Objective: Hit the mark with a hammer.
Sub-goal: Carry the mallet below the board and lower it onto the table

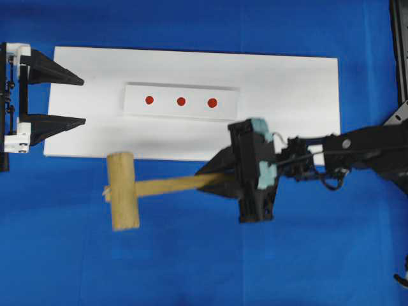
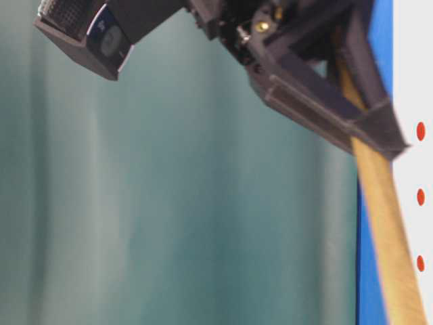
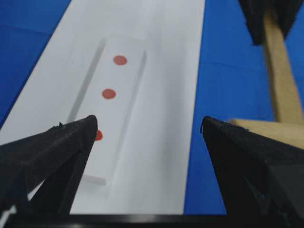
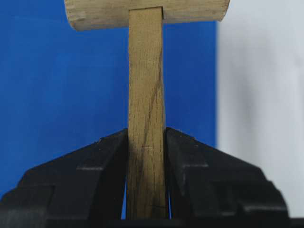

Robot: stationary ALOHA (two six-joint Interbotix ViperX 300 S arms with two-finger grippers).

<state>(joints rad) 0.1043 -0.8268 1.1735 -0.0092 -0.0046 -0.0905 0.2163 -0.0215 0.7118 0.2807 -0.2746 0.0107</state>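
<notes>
Right end effector (image 1: 220, 178) grips hammer (image 1: 122, 191) by its handle; left end effector (image 1: 80, 102) stands wide, empty. Step: positioning. Next: bring the head over the mark (image 1: 181, 101), strike.

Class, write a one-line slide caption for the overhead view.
Right gripper holds the hammer by its handle over blue cloth, short of the mark; left gripper waits open.

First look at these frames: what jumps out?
The hammer, clamped by its handle in the right gripper, over the blue cloth just below the white board. Next, three red dots on the block, the mark in the middle. The left gripper sits wide open at the board's left end.
</notes>
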